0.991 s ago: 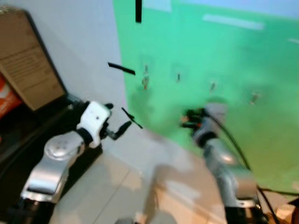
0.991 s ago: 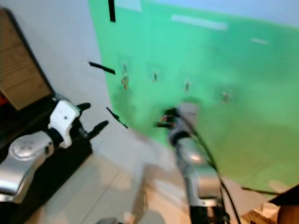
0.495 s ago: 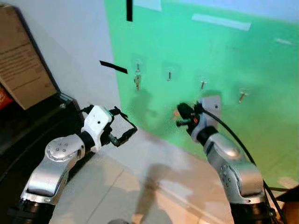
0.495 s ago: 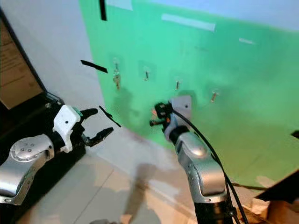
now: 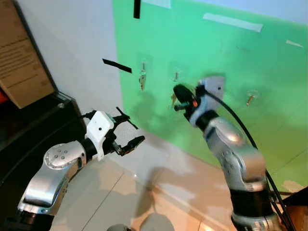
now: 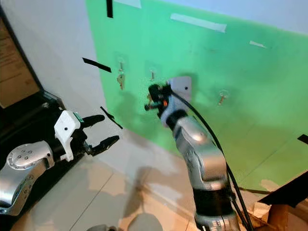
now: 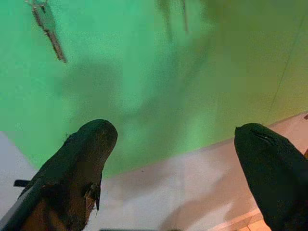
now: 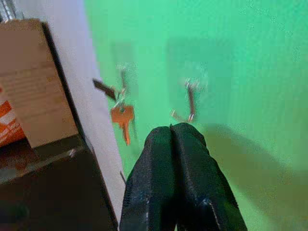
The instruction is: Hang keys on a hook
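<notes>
- Keys (image 5: 172, 100): a small key-like bit dangles at the right gripper's tip, centre of the left eye view, just under the second hook (image 8: 191, 98). Blurry, hard to confirm.
- Left gripper (image 6: 109, 128): nearest, lower left of the frame, low over the floor (image 5: 120, 192). Fingers wide apart, nothing between them, touching nothing. Idle.
- Right gripper (image 5: 179, 91): raised at the green board (image 5: 231, 53), tip close to the second hook. The wrist view shows its fingers (image 8: 159, 159) pressed together. No key is visible between them there, so I judge the keys are pinched underneath. Not sure.
- The second hook looks bare in the wrist view, so the keys are likely not on it yet.
- Far: the first hook, upper left on the board, already carries an orange key (image 8: 123, 119). Another hook (image 5: 250, 97) further right is bare.
- Progress: approach about done. Left to do: loop the keys over the hook, let go, back off.
</notes>
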Controlling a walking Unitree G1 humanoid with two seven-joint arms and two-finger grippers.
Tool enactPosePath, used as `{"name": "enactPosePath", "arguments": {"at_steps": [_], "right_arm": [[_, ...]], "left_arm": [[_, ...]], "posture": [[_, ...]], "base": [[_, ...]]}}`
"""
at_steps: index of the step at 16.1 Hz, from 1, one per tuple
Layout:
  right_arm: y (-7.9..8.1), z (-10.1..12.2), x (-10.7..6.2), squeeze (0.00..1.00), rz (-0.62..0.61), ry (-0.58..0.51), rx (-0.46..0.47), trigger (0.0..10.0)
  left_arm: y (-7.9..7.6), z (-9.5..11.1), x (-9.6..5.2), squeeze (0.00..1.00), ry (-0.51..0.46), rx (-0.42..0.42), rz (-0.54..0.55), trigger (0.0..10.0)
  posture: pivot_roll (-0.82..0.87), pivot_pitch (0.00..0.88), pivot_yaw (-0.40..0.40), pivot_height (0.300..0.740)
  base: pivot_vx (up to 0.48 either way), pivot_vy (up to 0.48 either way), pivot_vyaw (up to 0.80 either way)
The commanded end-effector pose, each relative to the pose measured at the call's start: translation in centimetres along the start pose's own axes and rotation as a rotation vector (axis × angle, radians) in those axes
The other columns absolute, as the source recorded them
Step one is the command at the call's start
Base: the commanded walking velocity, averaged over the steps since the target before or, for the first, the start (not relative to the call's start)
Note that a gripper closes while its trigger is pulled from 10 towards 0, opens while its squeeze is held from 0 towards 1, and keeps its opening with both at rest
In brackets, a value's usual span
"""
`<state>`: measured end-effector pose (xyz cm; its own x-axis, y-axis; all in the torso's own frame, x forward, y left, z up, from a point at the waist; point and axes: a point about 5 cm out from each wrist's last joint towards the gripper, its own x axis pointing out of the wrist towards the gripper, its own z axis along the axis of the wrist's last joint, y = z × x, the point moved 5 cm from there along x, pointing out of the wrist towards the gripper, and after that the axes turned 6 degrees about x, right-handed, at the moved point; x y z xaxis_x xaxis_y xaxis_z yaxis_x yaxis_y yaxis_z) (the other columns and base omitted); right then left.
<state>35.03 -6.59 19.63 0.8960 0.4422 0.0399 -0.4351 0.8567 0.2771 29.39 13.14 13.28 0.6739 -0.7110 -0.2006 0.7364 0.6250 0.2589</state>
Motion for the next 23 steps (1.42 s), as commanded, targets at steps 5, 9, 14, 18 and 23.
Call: {"name": "enactPosePath", "arguments": {"at_steps": [5,9,14,18,23], "right_arm": [[-1.1,1.2,0.9,0.00,-0.072,-0.037,0.082,10.0],[-0.9,1.2,1.1,0.00,-0.069,-0.038,0.103,10.0],[-0.1,1.3,1.4,0.00,-0.027,-0.032,0.103,10.0],[-0.1,1.7,1.6,0.00,-0.022,-0.045,0.110,10.0],[0.3,1.2,1.9,0.00,-0.020,-0.024,0.116,10.0]], "left_arm": [[-0.3,0.9,-0.2,0.00,-0.027,0.002,-0.031,10.0],[-0.4,1.2,0.0,0.00,-0.038,0.000,-0.038,10.0],[-0.4,1.2,0.0,0.00,-0.040,-0.002,-0.041,10.0],[-0.4,1.3,0.1,0.00,-0.043,0.000,-0.046,10.0],[-0.4,1.4,0.2,0.00,-0.044,0.002,-0.052,10.0]], "posture": [[0.06,0.000,-0.034,0.740],[0.05,0.000,-0.030,0.740],[0.06,0.000,-0.031,0.740],[0.05,0.000,-0.027,0.740],[0.05,0.000,-0.023,0.740]], "base": [[0.000,0.000,0.00],[0.000,0.000,0.00],[0.000,0.000,0.00],[0.000,0.000,0.00],[0.000,0.000,0.00]]}}
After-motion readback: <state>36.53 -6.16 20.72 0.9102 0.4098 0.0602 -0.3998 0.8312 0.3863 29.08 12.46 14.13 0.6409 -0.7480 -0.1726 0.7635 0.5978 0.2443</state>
